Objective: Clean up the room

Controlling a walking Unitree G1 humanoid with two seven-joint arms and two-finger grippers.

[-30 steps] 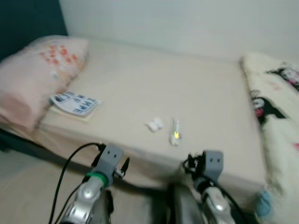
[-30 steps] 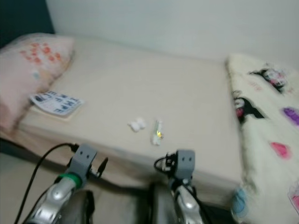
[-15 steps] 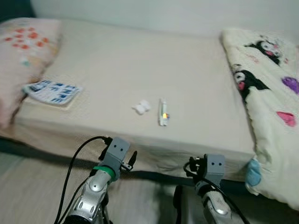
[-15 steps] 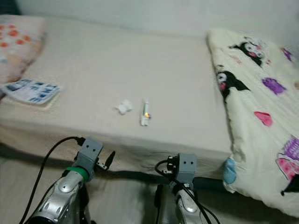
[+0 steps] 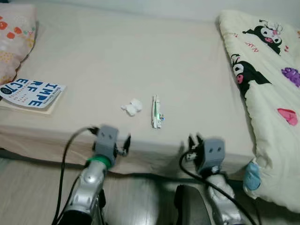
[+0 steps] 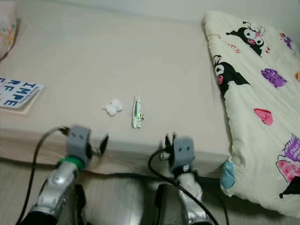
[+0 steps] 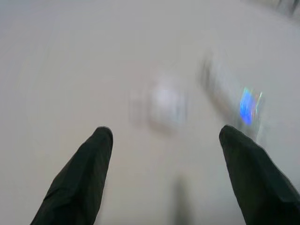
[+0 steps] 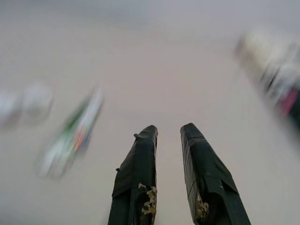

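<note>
Wrist views blurred; tissue wad [image 5: 132, 107] and wrapper [image 5: 156, 112] lay on bed [image 5: 117, 56] beyond wide left gripper [image 7: 164, 136], narrow right gripper [image 8: 168, 133].

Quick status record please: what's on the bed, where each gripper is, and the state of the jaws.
surface: bed, beige sheet
litter: crumpled white tissue beside a slim white wrapper, apart, near the front edge
book: blue-lettered magazine at the bed's left, beside the pillow
blanket: cartoon-print blanket on the right
left gripper: raised before the tissue, jaws wide open
right gripper: over the sheet, right of the wrapper, jaws nearly together, holding nothing
</note>
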